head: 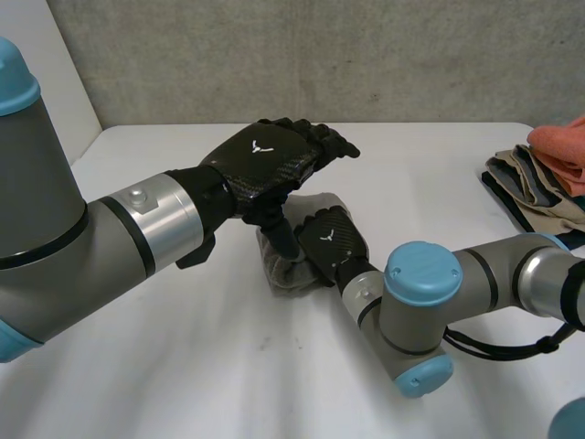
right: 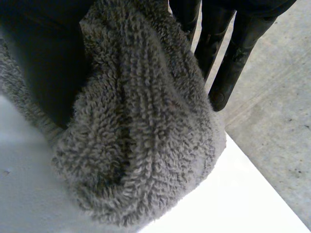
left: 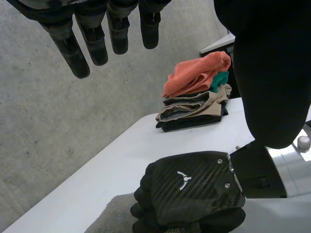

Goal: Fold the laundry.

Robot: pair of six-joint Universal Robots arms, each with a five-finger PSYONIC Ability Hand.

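A small fluffy grey towel (head: 279, 267) lies bunched in the middle of the white table (head: 183, 366). My right hand (head: 329, 240) rests on the towel's right side, its fingers curled over the cloth. In the right wrist view the towel (right: 141, 136) bulges between the thumb and the fingers (right: 228, 58). In the left wrist view the right hand (left: 194, 194) grips the grey towel (left: 109, 218). My left hand (head: 265, 160) hovers well above the towel, palm down and open, with straight fingers (left: 95, 43) and the thumb (head: 279, 233) pointing down beside the right hand.
A stack of folded laundry (head: 544, 178) sits at the table's right edge, an orange cloth (left: 194, 75) on top of beige and dark pieces. A grey concrete wall (head: 320, 55) stands behind the table.
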